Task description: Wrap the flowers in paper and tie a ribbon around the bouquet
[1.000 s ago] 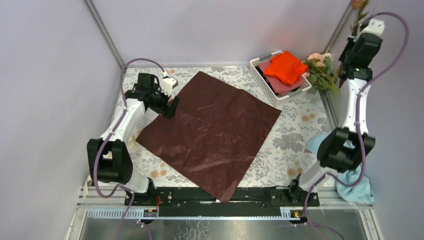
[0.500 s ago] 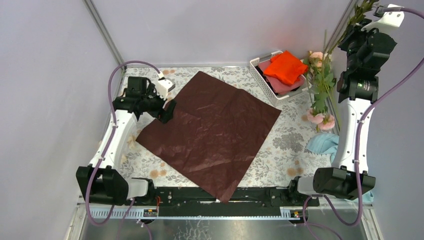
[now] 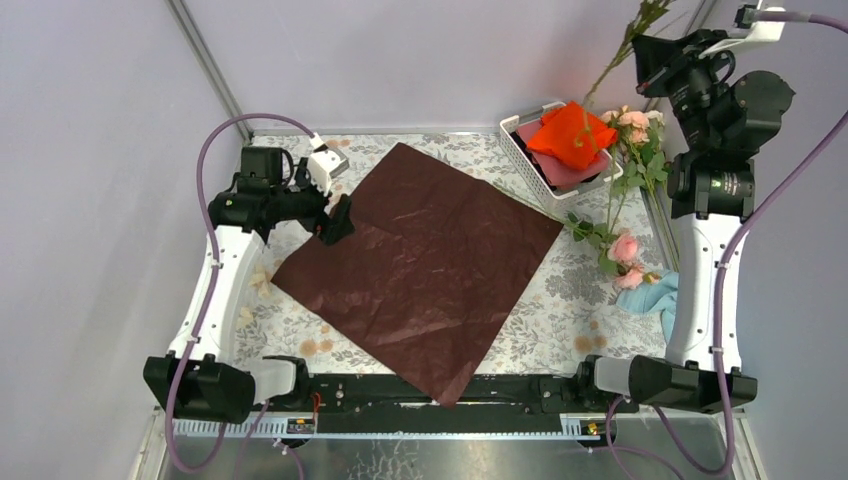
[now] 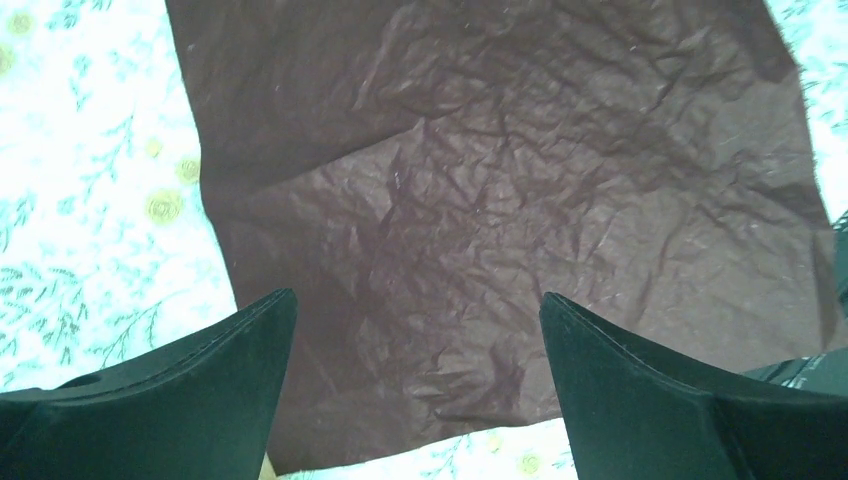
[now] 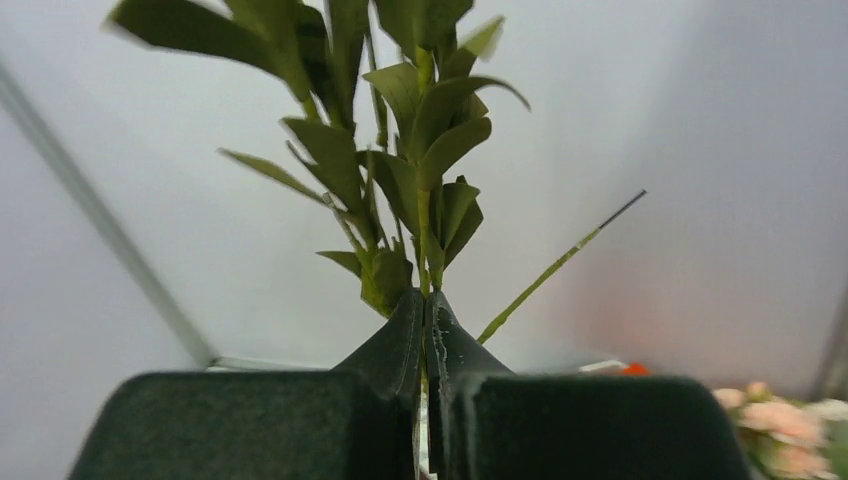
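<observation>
flowers (image 3: 625, 247) carried left — right gripper (image 5: 425, 320) gripping them

From my console the two arms look alike: the left arm (image 3: 224, 270) and the right arm (image 3: 693, 290) are slim white links between chunky black joint housings (image 3: 195, 385). Each trails a looping purple cable (image 3: 207, 165), and both stand on one black rail (image 3: 370, 395). The left gripper (image 4: 417, 295) and right gripper (image 5: 425, 295) carry dark, matte, wedge-shaped fingers tapering to narrow tips, and a small white block (image 3: 322, 165) is mounted at the left wrist.
</observation>
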Tool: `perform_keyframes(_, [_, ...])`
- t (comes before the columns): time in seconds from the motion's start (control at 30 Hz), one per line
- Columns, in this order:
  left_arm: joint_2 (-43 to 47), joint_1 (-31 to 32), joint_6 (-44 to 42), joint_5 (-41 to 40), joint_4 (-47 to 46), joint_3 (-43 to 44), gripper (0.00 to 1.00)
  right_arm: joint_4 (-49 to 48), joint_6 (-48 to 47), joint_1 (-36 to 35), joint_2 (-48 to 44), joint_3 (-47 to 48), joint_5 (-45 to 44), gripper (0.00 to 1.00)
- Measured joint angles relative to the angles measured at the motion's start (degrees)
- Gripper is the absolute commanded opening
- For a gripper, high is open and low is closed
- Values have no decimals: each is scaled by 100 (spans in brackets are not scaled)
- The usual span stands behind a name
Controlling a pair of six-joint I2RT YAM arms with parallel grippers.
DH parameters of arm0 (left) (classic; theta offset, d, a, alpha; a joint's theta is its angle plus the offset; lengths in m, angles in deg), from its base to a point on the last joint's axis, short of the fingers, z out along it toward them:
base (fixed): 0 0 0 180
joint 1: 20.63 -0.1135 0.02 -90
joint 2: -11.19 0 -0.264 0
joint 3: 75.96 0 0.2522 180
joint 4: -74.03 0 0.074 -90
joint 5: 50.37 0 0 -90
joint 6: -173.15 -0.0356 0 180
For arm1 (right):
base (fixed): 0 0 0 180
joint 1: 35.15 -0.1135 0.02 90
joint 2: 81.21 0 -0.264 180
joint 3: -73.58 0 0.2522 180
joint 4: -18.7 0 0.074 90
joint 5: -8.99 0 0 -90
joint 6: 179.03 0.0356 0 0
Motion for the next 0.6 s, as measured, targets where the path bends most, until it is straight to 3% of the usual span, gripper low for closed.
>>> perform_keyframes(0.13, [-168, 15, 33, 389, 76, 356, 99, -122, 417, -743, -52, -229, 101, 0])
perform_keyframes(0.37, [-391, 22, 101, 654, 162, 737, 99, 820, 787, -3467, 911, -170, 74, 0])
perform_keyframes(0.6, [-398, -92, 103, 155, 223, 389, 99, 1517, 1268, -4575, 2203, -463, -243, 0])
